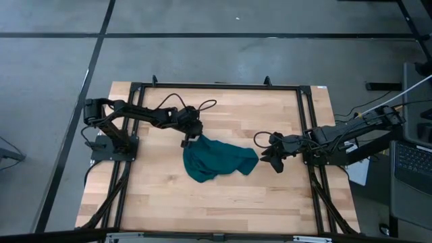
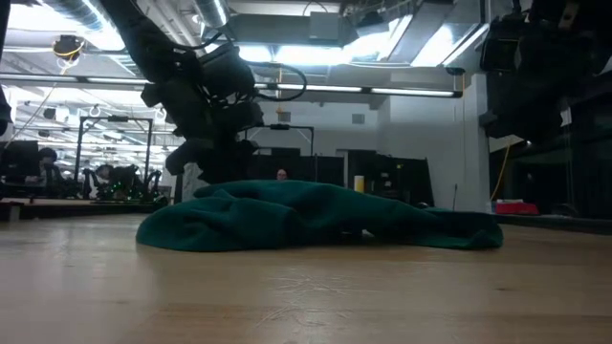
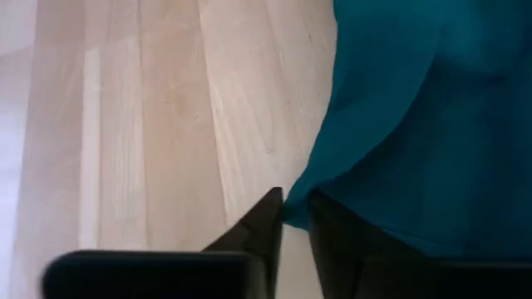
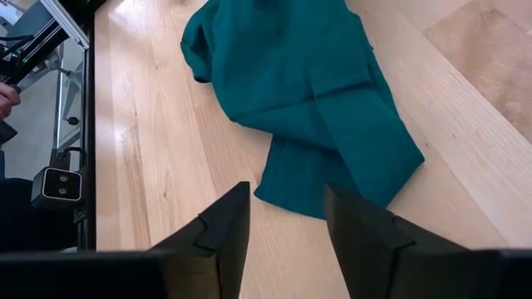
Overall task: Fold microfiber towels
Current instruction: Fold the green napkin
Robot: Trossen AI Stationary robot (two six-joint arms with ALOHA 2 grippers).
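Note:
The dark teal towel [image 1: 217,159] lies crumpled in a low heap in the middle of the wooden table; it also shows in the low view [image 2: 316,215]. My left gripper [image 1: 188,141] is at the towel's far-left end, shut on its edge [image 3: 295,218]. My right gripper [image 1: 264,156] is open just off the towel's right end. In the right wrist view its fingers [image 4: 287,228] stand apart, short of the towel's nearest end [image 4: 332,178], touching nothing. I see no white tag. My left gripper pinches the towel's edge at its far-left end [image 3: 293,214] between its two fingers; one layer or several, I cannot tell. The fingers point down at the table from above. The rest of the towel [image 3: 416,124] lies slack on the table.
The table has a black frame [image 1: 216,86] along its far edge and rails down both sides [image 1: 307,121]. Bare wood [image 1: 223,202] lies between the towel and the near edge, and more lies beyond the towel. A small camera unit [image 4: 58,184] sits by the rail.

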